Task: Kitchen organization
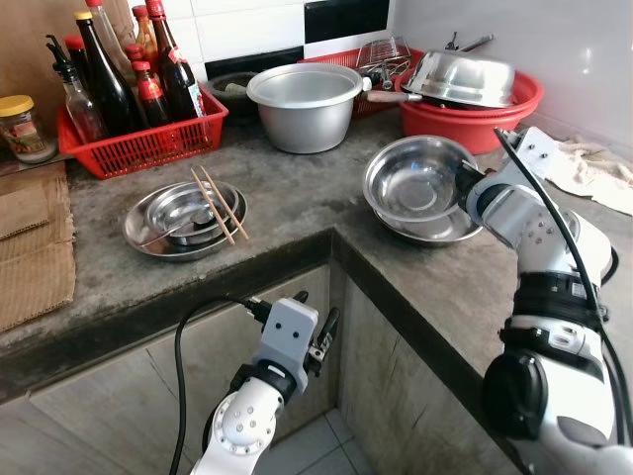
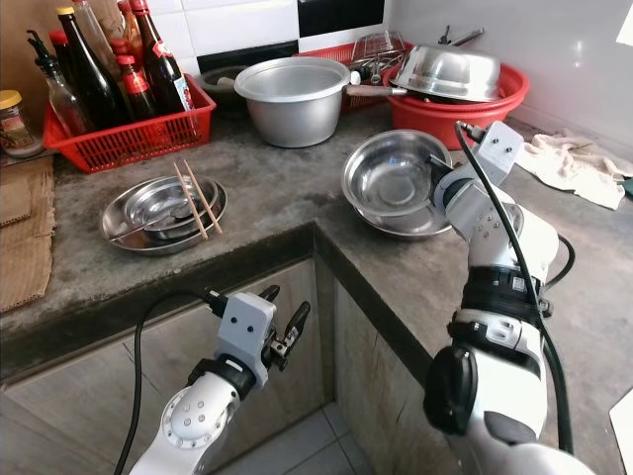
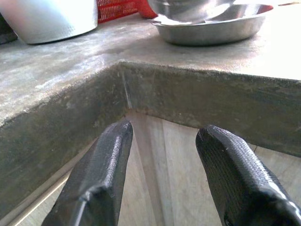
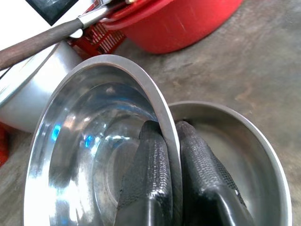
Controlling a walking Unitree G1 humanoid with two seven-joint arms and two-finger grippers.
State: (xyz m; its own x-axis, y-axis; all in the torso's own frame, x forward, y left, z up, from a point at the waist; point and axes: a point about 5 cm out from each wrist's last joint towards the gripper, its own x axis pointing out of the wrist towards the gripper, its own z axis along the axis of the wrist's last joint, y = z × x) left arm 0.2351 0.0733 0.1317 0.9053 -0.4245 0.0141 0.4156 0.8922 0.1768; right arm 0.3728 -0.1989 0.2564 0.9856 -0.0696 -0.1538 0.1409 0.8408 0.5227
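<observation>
the right end effector [image 4: 164,165] is clamped on the rim of a steel bowl [image 1: 415,178], one finger inside and one outside. the bowl is tilted and raised above a second bowl [image 1: 435,230] on the grey desk [image 1: 297,198]. the left end effector [image 3: 162,155] hangs below the desk edge, fingers apart, holding nothing.

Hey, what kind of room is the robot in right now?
Most likely a home kitchen. A concrete counter carries a red basket of sauce bottles, a metal pot and a red basin of cookware. The right gripper is pinching the rim of a steel bowl.
</observation>
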